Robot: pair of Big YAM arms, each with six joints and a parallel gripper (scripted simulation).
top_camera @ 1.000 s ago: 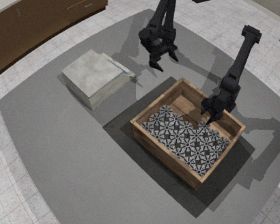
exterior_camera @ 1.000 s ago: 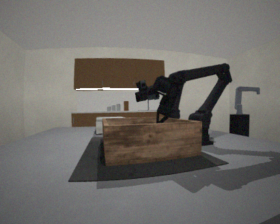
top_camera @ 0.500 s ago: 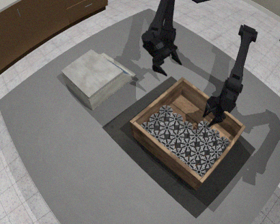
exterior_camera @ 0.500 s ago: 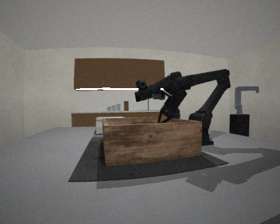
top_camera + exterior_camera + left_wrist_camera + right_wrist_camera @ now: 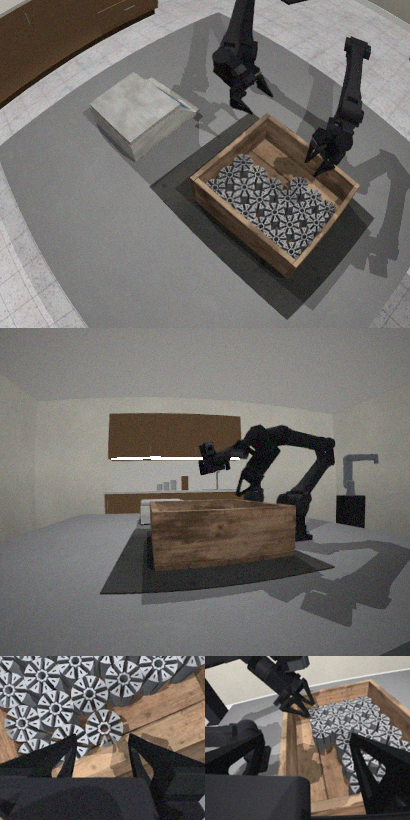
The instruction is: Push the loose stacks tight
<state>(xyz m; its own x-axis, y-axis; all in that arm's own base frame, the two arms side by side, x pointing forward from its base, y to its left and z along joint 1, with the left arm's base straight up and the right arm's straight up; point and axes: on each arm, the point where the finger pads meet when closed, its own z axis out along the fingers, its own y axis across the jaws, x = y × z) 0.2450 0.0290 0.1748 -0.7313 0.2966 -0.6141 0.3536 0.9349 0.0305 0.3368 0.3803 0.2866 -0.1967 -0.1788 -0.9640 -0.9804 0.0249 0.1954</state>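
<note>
Upright grey stacks with wheel-like tops fill the near-left part of the wooden crate [image 5: 243, 226] [image 5: 220, 533]. The part row at the open floor has three stacks: an end stack [image 5: 300, 183] [image 5: 104, 728] [image 5: 321, 731], a middle stack [image 5: 313, 196] [image 5: 65, 733] and a first stack [image 5: 327, 207] [image 5: 34, 744] near the wall. They stand side by side, close against the row behind; small gaps cannot be told. My left gripper [image 5: 312, 168] [image 5: 102, 738] [image 5: 311, 710] is open and empty above the end stack. My right gripper [image 5: 261, 105] [image 5: 307, 737] is open and empty outside the crate's far corner.
The crate stands on a dark mat [image 5: 330, 270] [image 5: 125, 568]. Bare crate floor [image 5: 270, 152] [image 5: 165, 703] [image 5: 305, 762] lies beside the stacks. A pale box-shaped block [image 5: 135, 107] stands left of the crate in the top view. The crate's walls rise above the stacks.
</note>
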